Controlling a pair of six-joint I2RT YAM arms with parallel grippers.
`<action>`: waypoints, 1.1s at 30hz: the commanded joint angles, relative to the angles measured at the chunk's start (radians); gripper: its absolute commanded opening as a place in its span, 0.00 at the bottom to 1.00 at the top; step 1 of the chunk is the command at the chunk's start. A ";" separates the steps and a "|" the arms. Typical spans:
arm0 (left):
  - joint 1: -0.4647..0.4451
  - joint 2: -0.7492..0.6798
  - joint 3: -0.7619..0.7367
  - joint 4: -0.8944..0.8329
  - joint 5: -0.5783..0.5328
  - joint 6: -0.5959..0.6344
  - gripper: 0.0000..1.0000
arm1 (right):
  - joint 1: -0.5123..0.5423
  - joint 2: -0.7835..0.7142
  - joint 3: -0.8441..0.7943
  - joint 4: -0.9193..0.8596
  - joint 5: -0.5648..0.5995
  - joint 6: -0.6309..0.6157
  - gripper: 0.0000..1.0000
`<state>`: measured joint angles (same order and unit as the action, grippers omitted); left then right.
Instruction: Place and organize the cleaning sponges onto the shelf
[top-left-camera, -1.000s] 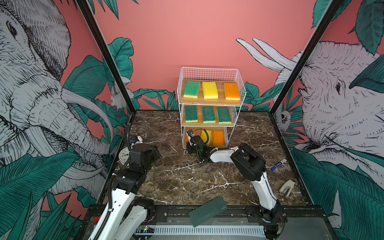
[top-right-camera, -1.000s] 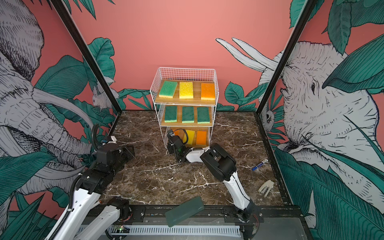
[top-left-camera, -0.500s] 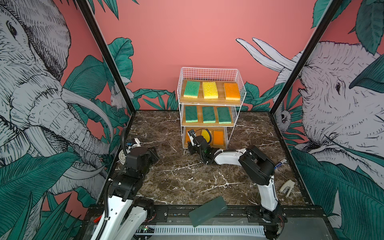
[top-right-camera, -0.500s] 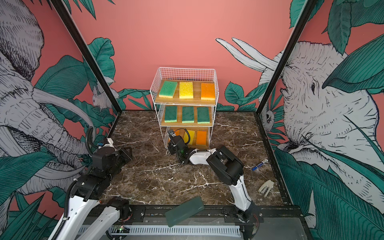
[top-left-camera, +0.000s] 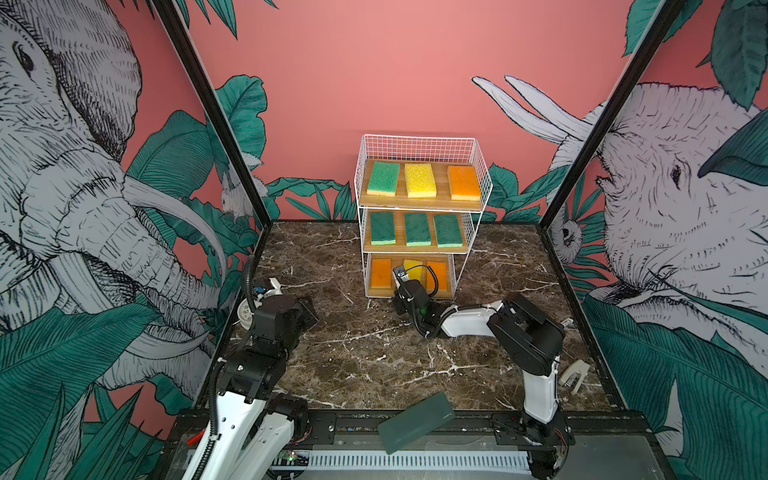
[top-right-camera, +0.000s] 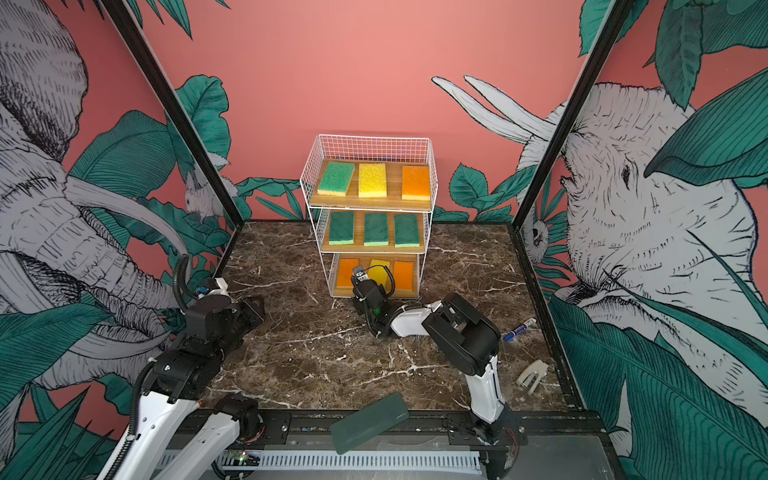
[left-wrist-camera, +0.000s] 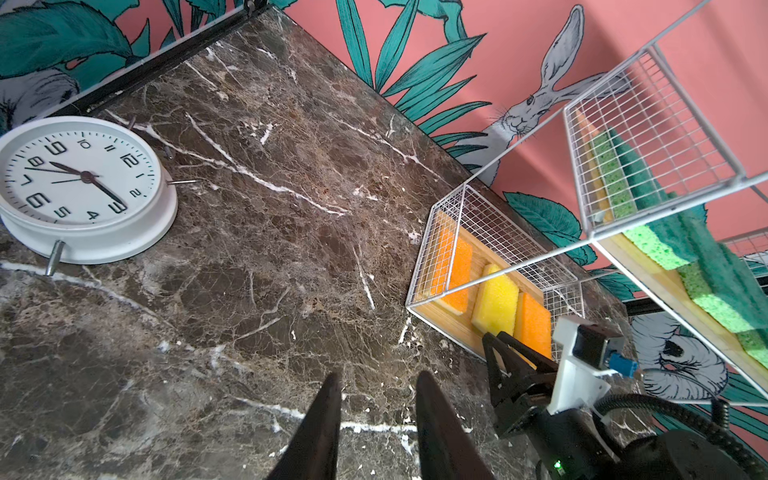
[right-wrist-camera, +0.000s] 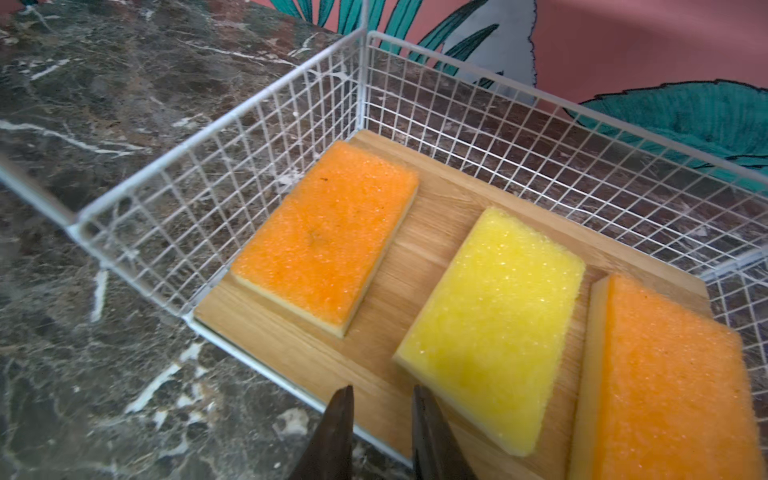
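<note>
Sponges (top-left-camera: 417, 229) lie three to a board on the shelf (top-left-camera: 419, 145), which stands at 12 o'clock on the desk (top-left-camera: 374, 357). On the top board a green, a yellow and an orange one sit side by side. On the middle board all three show dark green faces. On the lowest board an orange sponge (right-wrist-camera: 328, 237) lies toward 9 o'clock, a yellow sponge (right-wrist-camera: 494, 324) lies askew in the middle, and a second orange sponge (right-wrist-camera: 665, 382) is just beside it toward 3 o'clock.

The right fingers (right-wrist-camera: 332, 440) hover over the front edge of the lowest board, near the yellow sponge's front corner, with a narrow gap between them and nothing in it. The left fingers (left-wrist-camera: 322, 424) hang at 8 o'clock over bare desk, apart and empty, and a white clock (left-wrist-camera: 79, 183) sits near them at 9 o'clock. A dark green slab (top-left-camera: 415, 422) lies across the desk's front edge at 6 o'clock.
</note>
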<state>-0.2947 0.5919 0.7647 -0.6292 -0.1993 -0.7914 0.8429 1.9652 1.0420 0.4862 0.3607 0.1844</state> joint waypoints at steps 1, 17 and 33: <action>0.005 -0.002 -0.009 0.004 -0.006 0.001 0.33 | -0.028 -0.037 0.003 0.028 0.027 0.006 0.27; 0.005 -0.001 -0.017 0.002 -0.011 0.005 0.32 | -0.076 0.039 0.080 -0.024 0.021 0.002 0.27; 0.005 -0.003 -0.012 -0.004 -0.023 0.011 0.32 | -0.087 0.101 0.135 -0.103 0.010 0.048 0.30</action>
<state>-0.2947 0.5941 0.7578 -0.6262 -0.2028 -0.7883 0.7628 2.0480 1.1584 0.3916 0.3725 0.2119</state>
